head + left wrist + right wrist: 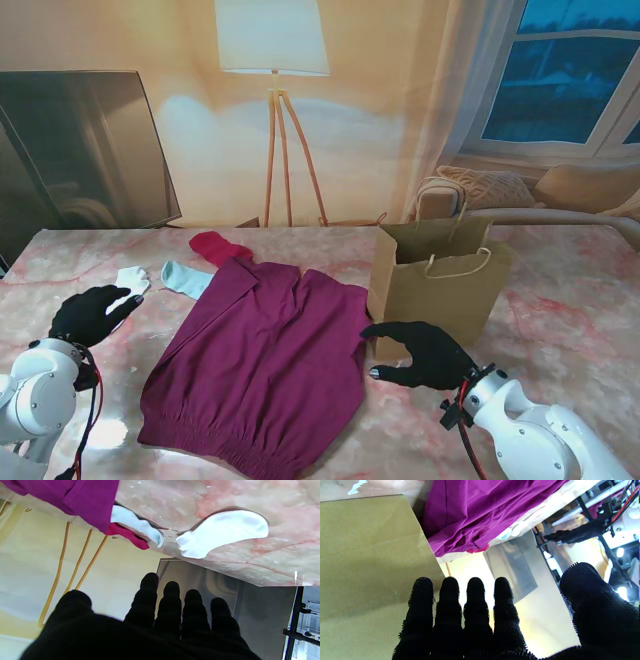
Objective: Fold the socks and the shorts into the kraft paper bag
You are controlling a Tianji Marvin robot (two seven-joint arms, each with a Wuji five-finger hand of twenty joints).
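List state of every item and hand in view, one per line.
purple shorts: spread flat, unfolded, on table
white sock: flat, unfolded, at left hand's fingertips
light blue sock: flat, one end under shorts
red sock: partly under shorts
kraft paper bag: upright, mouth open; inside not visible
left hand: open, holding nothing
right hand: open, between shorts and bag

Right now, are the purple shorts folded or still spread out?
Spread. The shorts lie flat and open across the table, beside the kraft paper bag.
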